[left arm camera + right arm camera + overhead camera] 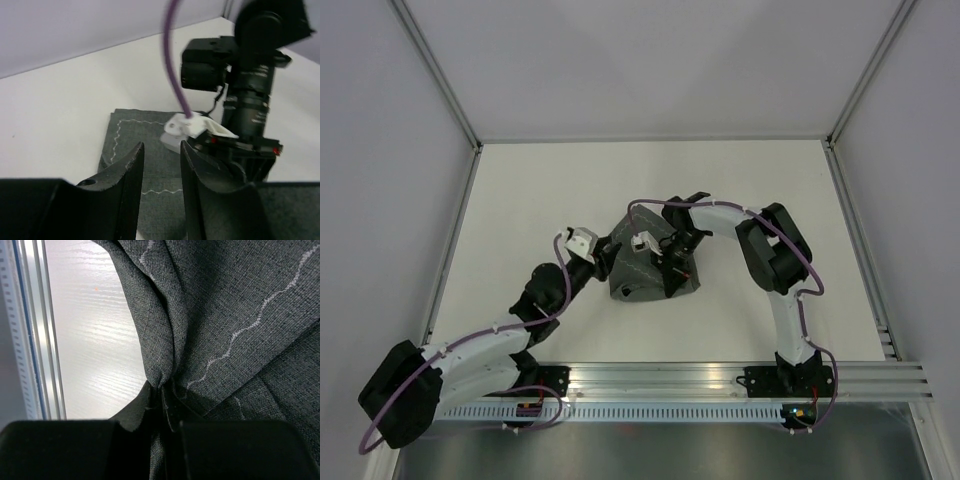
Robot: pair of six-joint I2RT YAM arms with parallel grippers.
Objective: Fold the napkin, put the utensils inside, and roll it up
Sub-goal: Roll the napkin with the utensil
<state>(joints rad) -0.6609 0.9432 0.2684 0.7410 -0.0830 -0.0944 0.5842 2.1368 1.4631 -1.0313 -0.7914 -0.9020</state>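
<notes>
The dark grey napkin (pixel 642 280) lies bunched and partly folded at the table's middle, with a light zigzag stitch line showing. My right gripper (pixel 667 268) is over it and shut on a pinched fold of the cloth (pixel 162 389); the napkin (pixel 230 315) fills the right wrist view. My left gripper (pixel 607 256) is at the napkin's left edge. In the left wrist view it is open and empty (pixel 161 156), its fingers (pixel 131 170) well above the napkin (pixel 145 135), with the right arm's wrist (pixel 250 105) close ahead. No utensils show in any view.
The white table (pixel 540 200) is ringed by white walls with metal corner posts (pixel 440 75). An aluminium rail (pixel 720 378) runs along the near edge by the arm bases and also shows in the right wrist view (pixel 30 330).
</notes>
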